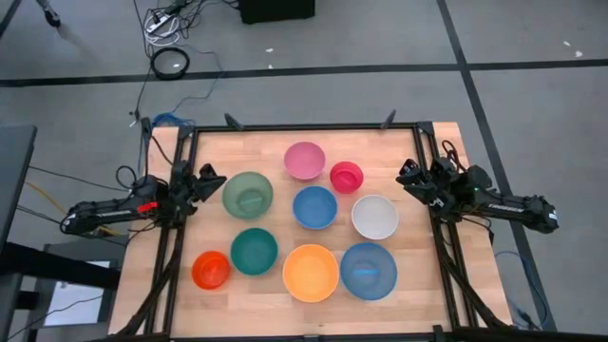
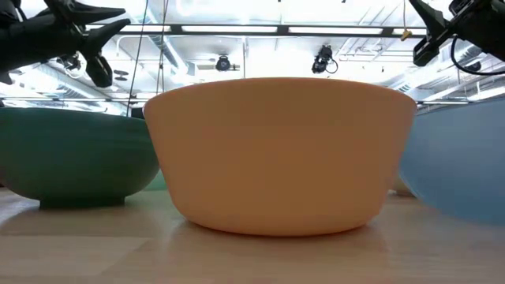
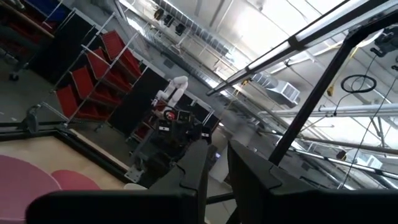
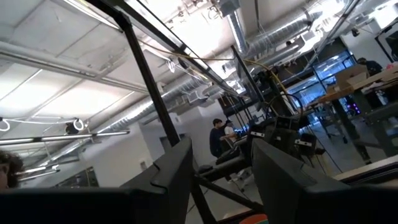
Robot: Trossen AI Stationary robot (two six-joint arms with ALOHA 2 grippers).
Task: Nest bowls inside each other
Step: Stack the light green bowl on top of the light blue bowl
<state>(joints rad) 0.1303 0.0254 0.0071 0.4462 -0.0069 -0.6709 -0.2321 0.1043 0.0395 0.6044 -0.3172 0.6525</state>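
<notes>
Nine smooth round plastic bowls [image 1: 314,207] are spread, un-nested, on the pale wood-grain table [image 1: 218,313]; left gripper [image 1: 213,178] narrowly gapped, right gripper [image 1: 407,177] parted wider, nothing held.

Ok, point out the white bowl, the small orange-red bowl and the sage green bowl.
white bowl [image 1: 374,217], high view, middle of its inside.
small orange-red bowl [image 1: 211,270], high view, middle of its inside.
sage green bowl [image 1: 248,195], high view, middle of its inside.

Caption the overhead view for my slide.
Nine round plastic bowls sit separately on a wooden table, both grippers parked at its sides.
</notes>
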